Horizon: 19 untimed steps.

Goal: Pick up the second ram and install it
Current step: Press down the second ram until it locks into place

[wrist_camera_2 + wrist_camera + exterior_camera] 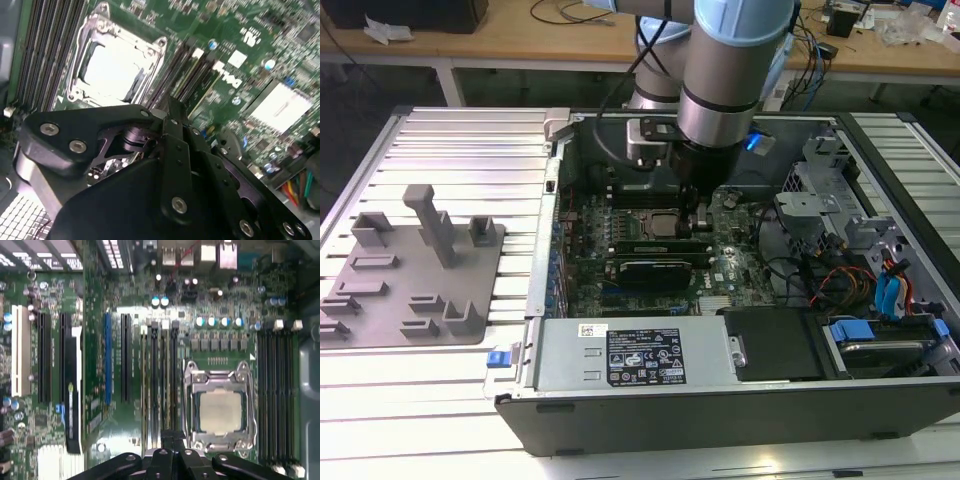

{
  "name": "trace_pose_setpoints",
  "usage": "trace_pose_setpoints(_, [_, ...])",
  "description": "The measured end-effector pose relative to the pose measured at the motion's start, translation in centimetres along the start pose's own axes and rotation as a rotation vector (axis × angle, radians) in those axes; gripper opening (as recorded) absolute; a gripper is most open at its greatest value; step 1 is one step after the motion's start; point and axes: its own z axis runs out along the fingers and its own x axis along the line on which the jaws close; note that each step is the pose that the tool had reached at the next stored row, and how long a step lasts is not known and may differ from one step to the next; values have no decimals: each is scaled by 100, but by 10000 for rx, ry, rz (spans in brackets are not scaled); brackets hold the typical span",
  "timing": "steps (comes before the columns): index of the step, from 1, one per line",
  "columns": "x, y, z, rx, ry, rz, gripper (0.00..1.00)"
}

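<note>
Down inside the open computer case [720, 400], the gripper [698, 215] hangs over the motherboard [740, 260], just beside the processor socket [218, 410]. Its fingers [175, 125] press close together over the memory slots [160, 385] next to the socket. Whether the second ram sits between them I cannot tell. The grey holder tray [410, 300] lies on the counter [470, 160].

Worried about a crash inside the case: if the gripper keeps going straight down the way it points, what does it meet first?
Most likely the memory slots beside the processor socket; the gripper points down at them. How much gap remains is unclear.
</note>
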Motion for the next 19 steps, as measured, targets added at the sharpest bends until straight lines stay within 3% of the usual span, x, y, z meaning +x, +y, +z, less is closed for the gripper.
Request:
trace_pose_setpoints(4, [1,134,8,2,-4,0,8])
trace_pose_setpoints(8, [3,330,19,1,-3,1,8])
trace_pose_setpoints(16, [2,475,54,1,-2,1,8])
trace_pose_setpoints(19, [1,475,69,3,-8,0,8])
